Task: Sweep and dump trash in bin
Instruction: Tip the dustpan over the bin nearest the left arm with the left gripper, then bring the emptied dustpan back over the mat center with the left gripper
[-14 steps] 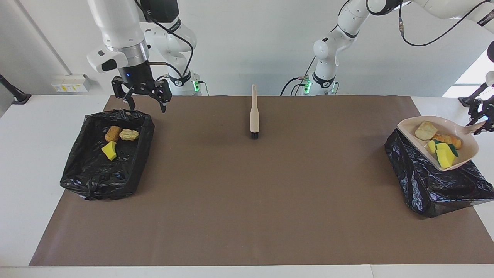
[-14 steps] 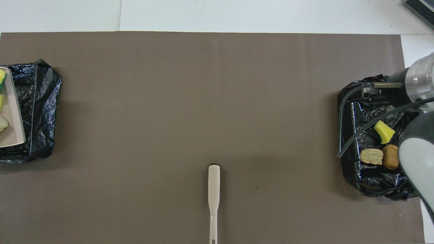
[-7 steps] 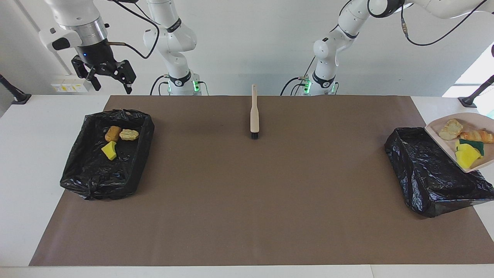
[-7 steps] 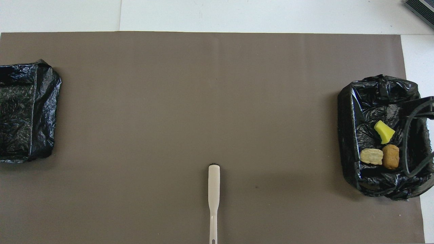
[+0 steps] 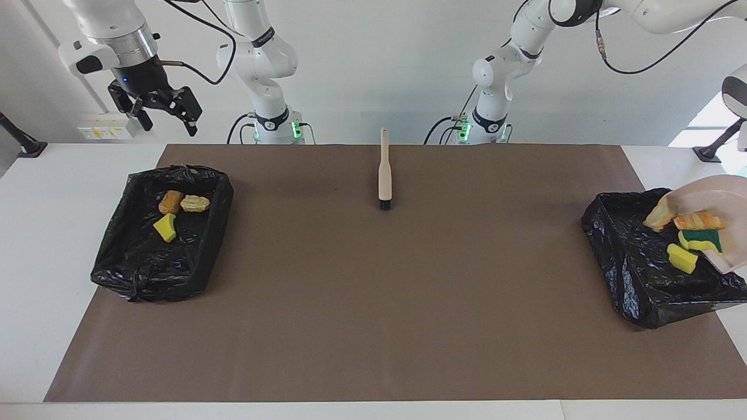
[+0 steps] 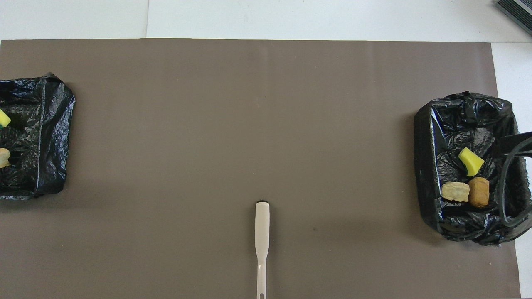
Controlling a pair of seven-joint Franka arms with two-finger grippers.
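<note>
A beige dustpan (image 5: 721, 204) hangs steeply tipped over the black-lined bin (image 5: 633, 291) at the left arm's end. Trash slides off its lip into that bin: a bread chunk (image 5: 658, 215), an orange chunk (image 5: 698, 221), a green-yellow sponge (image 5: 700, 239) and a yellow sponge (image 5: 681, 258). The pan's handle and my left gripper lie past the frame edge. In the overhead view a yellow sponge (image 6: 3, 118) and a bread chunk (image 6: 3, 157) show inside this bin (image 6: 50, 137). My right gripper (image 5: 166, 122) hangs open and empty, high up by the other bin (image 5: 146, 280).
The bin at the right arm's end holds a yellow sponge (image 5: 165, 227), a tan chunk (image 5: 195, 203) and a brown chunk (image 5: 170, 202). A beige brush (image 5: 384, 175) lies mid-table near the robots. A black cable (image 6: 503, 187) hangs over that bin (image 6: 424, 145).
The dustpan drew outward and tipped steeply; its trash now slides into the bin. The right gripper rose a little and swung outward, then held.
</note>
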